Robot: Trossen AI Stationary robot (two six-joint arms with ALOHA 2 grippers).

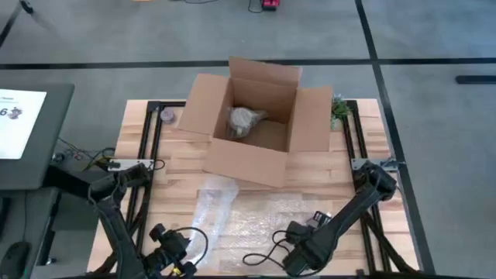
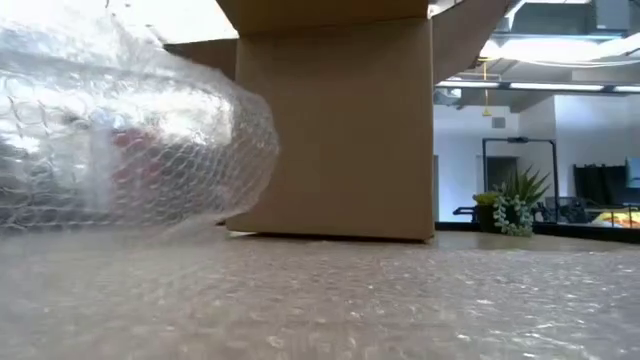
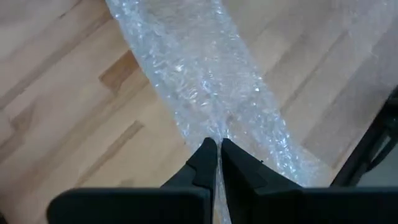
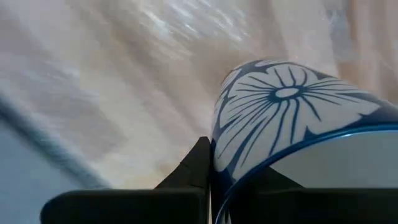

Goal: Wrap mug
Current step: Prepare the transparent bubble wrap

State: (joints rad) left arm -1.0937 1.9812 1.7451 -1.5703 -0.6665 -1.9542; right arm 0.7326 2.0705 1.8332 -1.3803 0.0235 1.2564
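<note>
An open box (image 1: 252, 128) sits at the table's (image 1: 341, 174) far middle. Bubble wrap (image 1: 256, 221) covers the near middle. At the near edge, the right gripper (image 4: 210, 163) pinches the mug's (image 4: 292, 124) rim; the left gripper (image 3: 217, 152) pinches wrap.

A grey floor (image 1: 434, 46) is stretching around the wooden table (image 1: 143, 128), with dark lines (image 1: 370, 35) crossing it. A dark side table (image 1: 35, 167) is standing at the left, carrying a white sheet of paper. Seen level across the table, white walls (image 2: 462, 165) and bright ceiling lights (image 2: 560, 45) are showing beyond, a black frame (image 2: 520, 165) is standing there, and a green plant (image 2: 512, 208) is sitting at the table's far corner.
</note>
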